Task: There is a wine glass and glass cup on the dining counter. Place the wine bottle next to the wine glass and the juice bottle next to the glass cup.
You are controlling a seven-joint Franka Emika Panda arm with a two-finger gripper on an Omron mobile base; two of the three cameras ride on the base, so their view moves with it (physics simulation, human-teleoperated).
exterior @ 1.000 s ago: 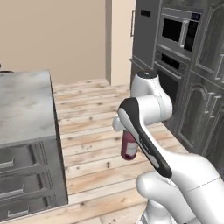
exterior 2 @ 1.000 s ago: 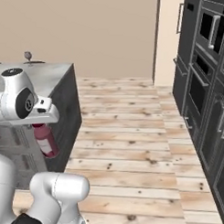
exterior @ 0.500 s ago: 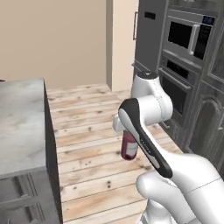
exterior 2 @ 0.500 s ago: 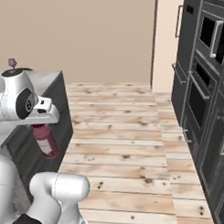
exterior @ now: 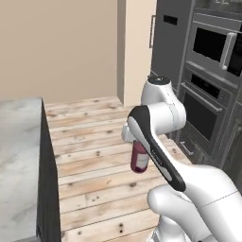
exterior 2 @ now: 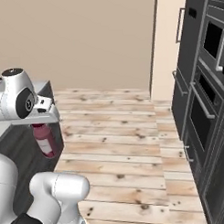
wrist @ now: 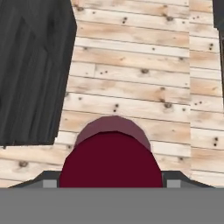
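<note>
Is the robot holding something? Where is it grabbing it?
Yes. The gripper holds the squat pinkish-red juice bottle, its jaws clamped around the dark red cap end, so the bottle hangs below it over the wooden floor.

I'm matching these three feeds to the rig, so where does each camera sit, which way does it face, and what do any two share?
Left base view: behind the arm on its left, looking forward and down at wood floor and the dining counter; the arm rises lower right, carrying the juice bottle.
Right base view: behind on its right; arm lower left, ovens on the right.
Hand view: on the hand, looking down the gripper onto the bottle's dark red cap.
All share the juice bottle.
</note>
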